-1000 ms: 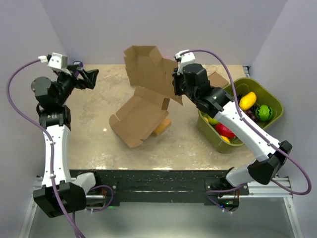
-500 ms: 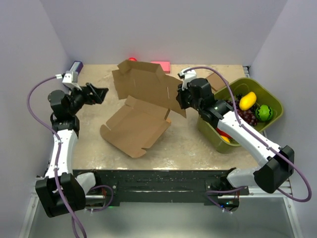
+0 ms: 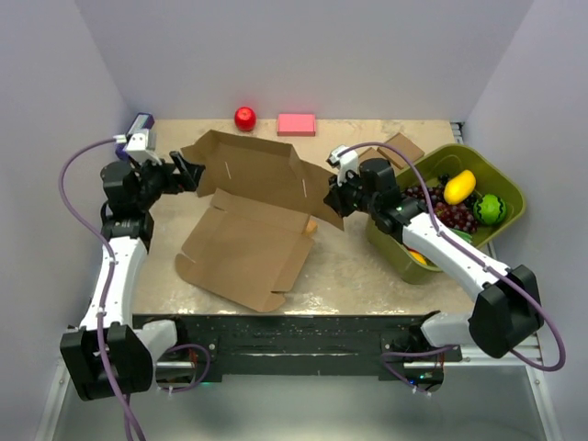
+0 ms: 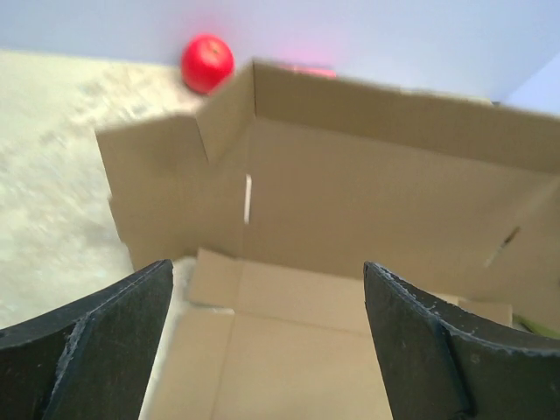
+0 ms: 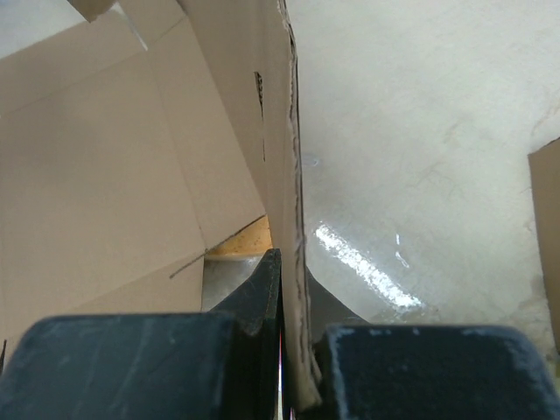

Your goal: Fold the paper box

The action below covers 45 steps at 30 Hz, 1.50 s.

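Left side: my left pincer (image 3: pixel 188 172) hangs released, jaws spread wide with nothing between them. It sits just beside the left flap of the large plain brown cardboard die-cut box sheet (image 3: pixel 248 248), apart from it as far as I can tell.

Middle: the box sheet lies mid-bench. One big panel rests flat on the pale speckled bench (image 3: pixel 358 271) toward the near left. The other panel is tilted up behind it, with the crease running between the two. Behind it at the far wall sit a small red ball (image 3: pixel 244 118) and a flat pink block (image 3: pixel 296 124), both clear of the cardboard. A small orange-brown scrap (image 3: pixel 312 226) peeks from under the crease; I cannot tell what it is.

Right side: my right pincer (image 3: pixel 335 195) is clenched on the thin right edge of the raised panel, and the wrist view shows the cardboard pinched between the jaws. Beyond it are two small brown closed boxes (image 3: pixel 397 149) and a green plastic bin of toy fruit (image 3: pixel 511 189).

Risks, as I judge them:
- The grip is on one thin edge only, so the panel may twist or slip out if I pull.
- With the left side unsupported, the sheet may slide across the bench instead of folding.
- The scrap under the crease may stop the fold from seating.
- A wide swing could knock the small boxes.
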{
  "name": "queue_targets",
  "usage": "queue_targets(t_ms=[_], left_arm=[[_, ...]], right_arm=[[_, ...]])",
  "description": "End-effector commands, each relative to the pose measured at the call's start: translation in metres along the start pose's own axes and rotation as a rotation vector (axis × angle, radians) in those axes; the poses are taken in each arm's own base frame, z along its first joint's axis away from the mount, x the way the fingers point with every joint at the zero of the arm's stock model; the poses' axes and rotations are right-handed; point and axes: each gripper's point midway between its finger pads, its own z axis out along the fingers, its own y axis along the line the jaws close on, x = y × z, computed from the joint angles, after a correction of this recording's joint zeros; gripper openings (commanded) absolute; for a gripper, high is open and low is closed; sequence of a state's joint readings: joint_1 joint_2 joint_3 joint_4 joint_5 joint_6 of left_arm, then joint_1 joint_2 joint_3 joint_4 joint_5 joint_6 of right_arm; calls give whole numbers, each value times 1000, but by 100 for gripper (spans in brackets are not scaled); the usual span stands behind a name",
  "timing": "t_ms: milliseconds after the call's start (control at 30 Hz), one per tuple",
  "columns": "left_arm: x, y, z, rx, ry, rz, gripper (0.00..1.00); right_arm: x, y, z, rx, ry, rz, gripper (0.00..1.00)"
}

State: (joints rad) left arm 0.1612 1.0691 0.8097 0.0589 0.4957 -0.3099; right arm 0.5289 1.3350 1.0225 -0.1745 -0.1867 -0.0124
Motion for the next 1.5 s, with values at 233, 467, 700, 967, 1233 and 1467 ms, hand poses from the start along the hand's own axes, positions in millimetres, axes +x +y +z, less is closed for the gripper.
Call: queue_targets(t_ms=[233,467,700,967,1233,1467], left_arm=[[-59,20,46,-10,-15,201,90],[-44,29,62,8,25,198,87],[-43,30,72,40,9,191,76],[-44,27,78,77,-23,198,63],[-38,31,81,66,-4,181,41],[-33,57,66,-117,41,181,49]], right_arm=[[-9,19,2,-124,-65,-74,0],[-8,24,2,-151,-64,-77,0],[-9,28,1,-176,-68,-83,0],[-7,32,4,-205,-55,-82,0],[-8,45,10,-219,-43,-78,0],[-24,63,31,-190,-87,-71,0]])
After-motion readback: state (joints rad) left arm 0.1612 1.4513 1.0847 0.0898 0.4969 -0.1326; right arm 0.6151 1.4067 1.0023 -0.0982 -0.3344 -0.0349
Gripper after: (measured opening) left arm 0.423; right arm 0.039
